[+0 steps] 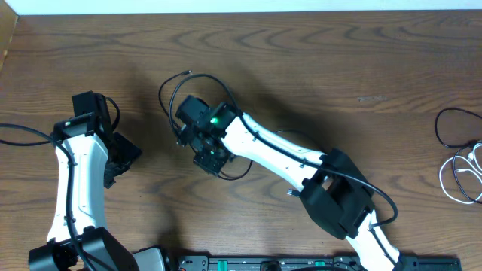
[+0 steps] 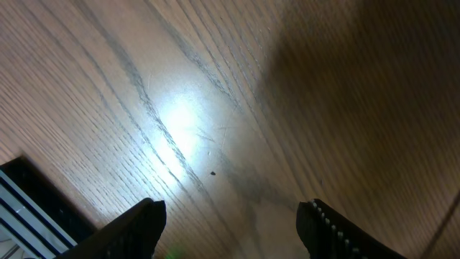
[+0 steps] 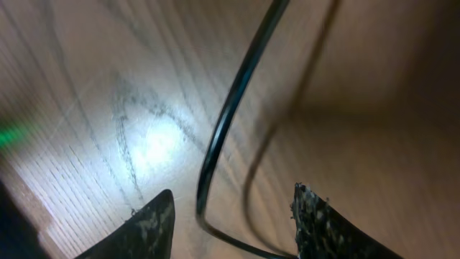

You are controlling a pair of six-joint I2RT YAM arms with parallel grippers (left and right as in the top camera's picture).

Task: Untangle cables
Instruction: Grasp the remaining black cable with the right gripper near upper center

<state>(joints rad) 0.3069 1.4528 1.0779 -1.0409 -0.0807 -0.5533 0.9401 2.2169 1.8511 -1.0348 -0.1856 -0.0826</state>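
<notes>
Black cable (image 3: 230, 108) runs lengthwise between my right jaws, which are spread wide and gripping nothing; left jaws, also wide, hover over desk (image 2: 215, 108), farther off.

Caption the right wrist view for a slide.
Open right gripper framing a black cable over the wooden table.

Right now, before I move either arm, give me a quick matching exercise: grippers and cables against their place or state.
Things:
1. left gripper
2. right gripper
3. white cable

Place or state:
A. open, a black cable between its fingers
B. looped at the far right of the overhead view
C. open over bare table

Pairs: 1-C, 2-A, 3-B.
</notes>
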